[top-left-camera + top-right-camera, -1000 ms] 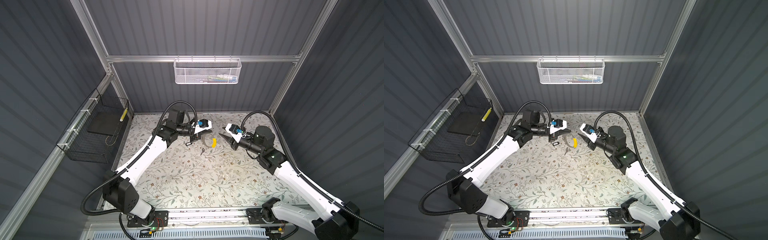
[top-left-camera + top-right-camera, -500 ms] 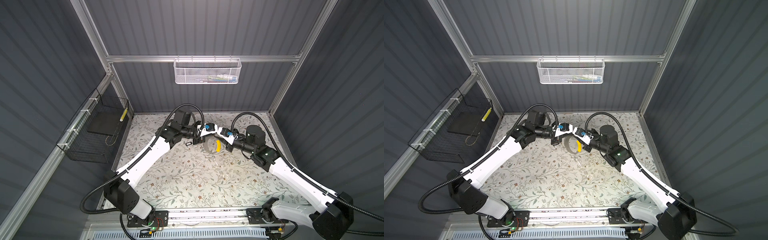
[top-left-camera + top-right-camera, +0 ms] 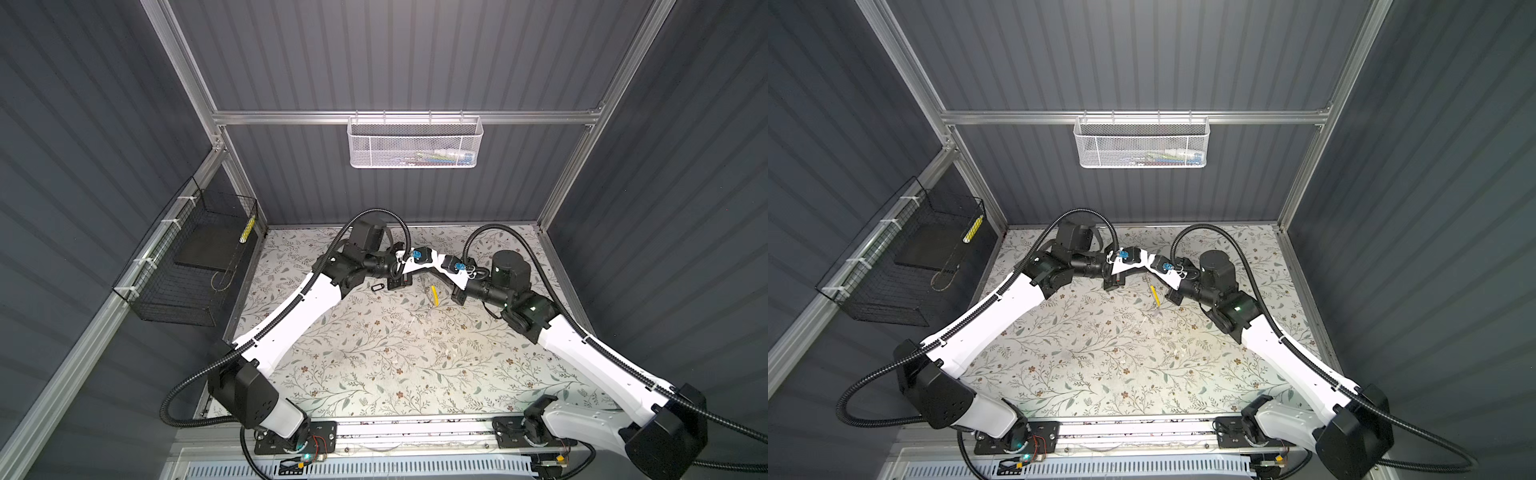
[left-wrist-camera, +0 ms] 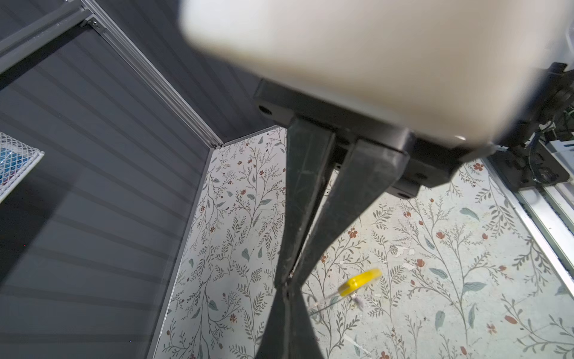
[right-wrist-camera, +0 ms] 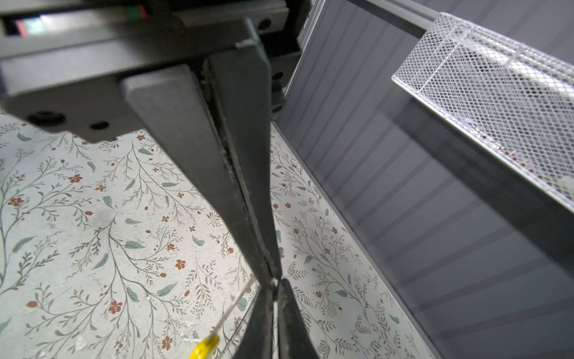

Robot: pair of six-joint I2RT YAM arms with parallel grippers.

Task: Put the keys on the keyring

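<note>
**Both grippers pinched on the hoop, tip to tip**

Here we are at the far middle of the floral mat (image 3: 374, 357), and my two arms meet nose to nose. My left gripper (image 4: 286, 295) is closed right down, jaws together on the thin wire of the keyring (image 4: 324, 302). My right gripper (image 5: 275, 289) comes in from the opposite side. Its jaws are fully together too, biting the same wire at the very same spot, so the two sets of tips touch.

The hoop is up off the mat, held between them and seen almost edge-on in both top views. Its yellow tag (image 3: 434, 295) hangs on the near side of the pinch, a touch to the right.

Over on the left, the black-rimmed tag (image 3: 376, 287) lies flat on the mat, near the pinch but apart from the hoop.

And the key (image 4: 357, 301)? A small pale thing right by the yellow tag may be it, with its lilac tag. I cannot tell whether it hangs on the wire or lies on the mat below.
</note>
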